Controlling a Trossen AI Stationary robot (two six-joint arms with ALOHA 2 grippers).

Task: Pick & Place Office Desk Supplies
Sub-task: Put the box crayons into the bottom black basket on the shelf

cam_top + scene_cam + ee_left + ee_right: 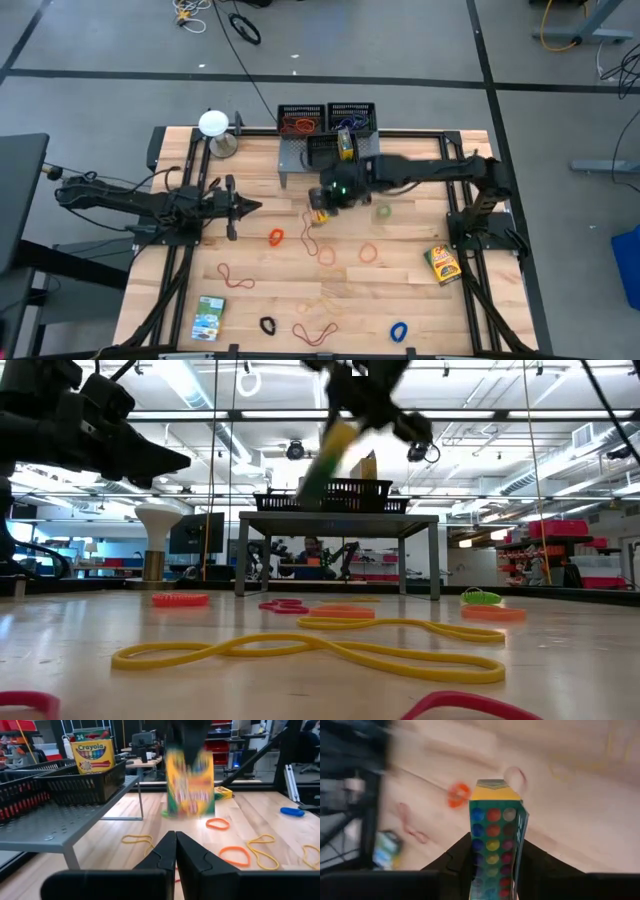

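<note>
My right gripper is shut on a yellow-green crayon box above the table's middle, just in front of the grey shelf. The box also shows in the left wrist view and in the low view. Three black mesh trays stand on the shelf; the front one holds another crayon box. Rubber bands lie scattered on the wood: orange, red, black, blue. My left gripper is shut and holds nothing, at the table's left. My right gripper pinches the crayon box between its two fingers, one on each of two opposite sides, at the box's upper end. The fingers slant down from above. The box hangs below them, tilted, lifted clear of the table, with its free end pointing away.
A yellow-green box lies near the right edge and a green-white box at the near left. A white ball on a stand stands at the far left beside the shelf. More bands lie at the middle.
</note>
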